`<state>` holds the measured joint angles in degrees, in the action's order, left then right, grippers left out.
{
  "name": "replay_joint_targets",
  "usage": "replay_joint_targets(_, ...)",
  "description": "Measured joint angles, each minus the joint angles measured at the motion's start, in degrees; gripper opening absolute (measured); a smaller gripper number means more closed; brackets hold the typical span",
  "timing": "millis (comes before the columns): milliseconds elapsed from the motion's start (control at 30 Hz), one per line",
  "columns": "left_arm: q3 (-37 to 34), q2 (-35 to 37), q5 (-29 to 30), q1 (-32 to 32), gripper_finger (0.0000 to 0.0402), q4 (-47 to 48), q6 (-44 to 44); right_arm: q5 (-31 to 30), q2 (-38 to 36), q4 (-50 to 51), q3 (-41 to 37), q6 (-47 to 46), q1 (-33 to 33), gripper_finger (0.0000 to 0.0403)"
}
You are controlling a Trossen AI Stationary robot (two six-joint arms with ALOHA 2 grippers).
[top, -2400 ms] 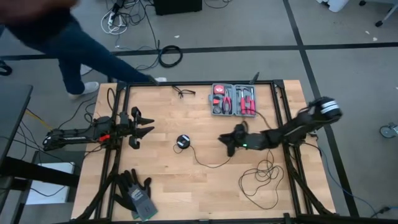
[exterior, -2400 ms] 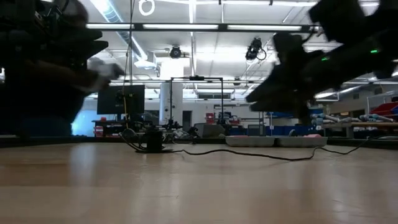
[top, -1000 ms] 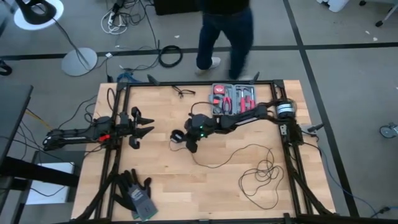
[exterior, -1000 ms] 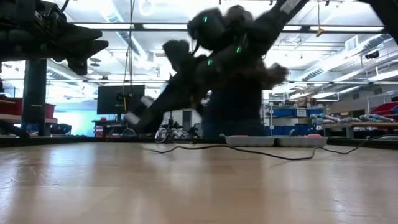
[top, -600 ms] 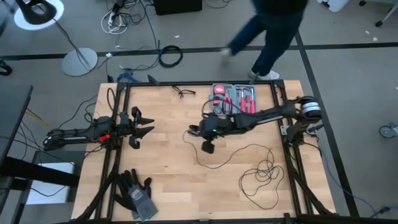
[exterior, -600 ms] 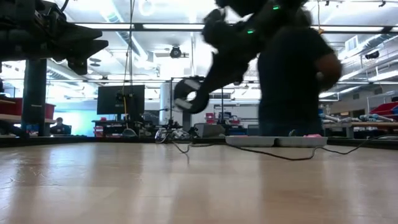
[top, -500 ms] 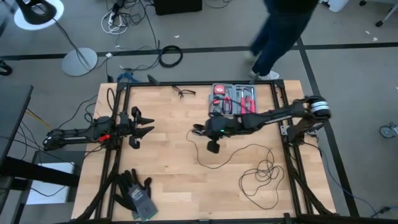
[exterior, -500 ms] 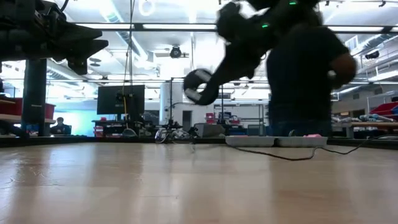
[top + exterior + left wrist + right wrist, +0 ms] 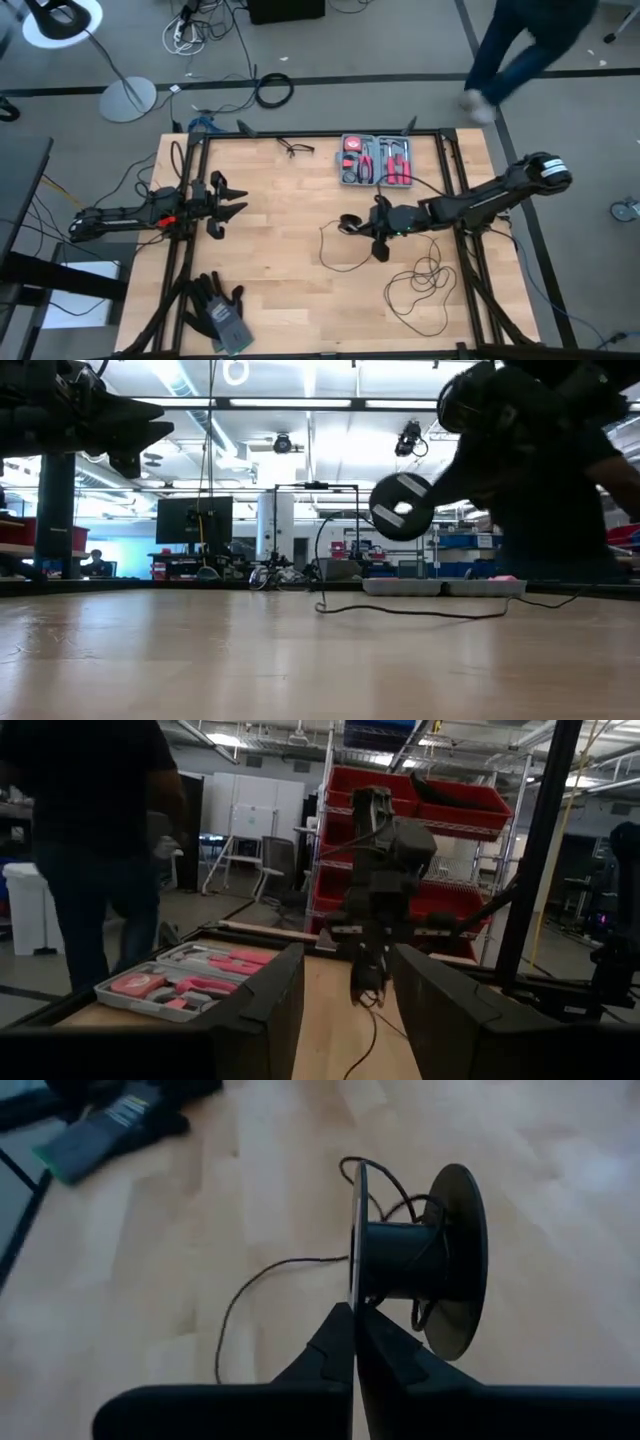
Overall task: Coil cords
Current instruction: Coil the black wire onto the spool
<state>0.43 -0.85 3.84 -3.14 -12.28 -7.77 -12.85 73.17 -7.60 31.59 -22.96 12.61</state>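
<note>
- One right tool (image 9: 352, 223), pinched shut on the puck (image 9: 415, 1272) of the thin black cable (image 9: 345, 262), hung above the table (image 9: 270, 290), near the grey tool case (image 9: 375, 160).
- Cable trailed from the puck down onto the table, looping beneath the tool.
- Left tool (image 9: 237, 207), part-open and empty, waited well apart from the case.

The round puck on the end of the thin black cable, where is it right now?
The puck is off the table, pinched by its rim in the right gripper, right of the table's middle in the high view, just below the tool case.
</note>
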Motion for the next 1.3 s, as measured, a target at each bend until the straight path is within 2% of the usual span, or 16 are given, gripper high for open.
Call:
replay_joint_targets(433,0.00,-0.39,0.16,0.00,0.0158,-0.80,0.00,-0.40,1.72,-6.94,-1.18,-0.99,1.70,0.0003)
replay_joint_targets(733,0.00,-0.39,0.37,-0.02,0.0158,-8.82,-1.24,-0.99,1.70,-7.59,-1.20,-2.50,1.15,0.0004)
replay_joint_targets(900,-0.01,-0.39,0.36,-0.02,0.0158,-8.97,-1.61,-1.02,1.70,-8.21,-1.19,-1.06,-0.50,0.0004)
replay_joint_targets(1067,0.06,-0.45,1.33,-0.02,0.0158,-11.52,-5.75,0.19,1.70,-8.78,-1.18,0.55,-1.41,0.0004)
replay_joint_targets(1167,3.34,-1.42,3.68,-0.02,0.0158,-9.40,-5.87,1.08,1.70,-8.87,-1.18,0.59,-1.54,0.0004)
replay_joint_targets(1300,12.88,-7.12,6.59,-0.02,0.0158,0.97,-3.76,1.26,1.70,-9.45,-1.18,2.23,-1.58,0.0003)
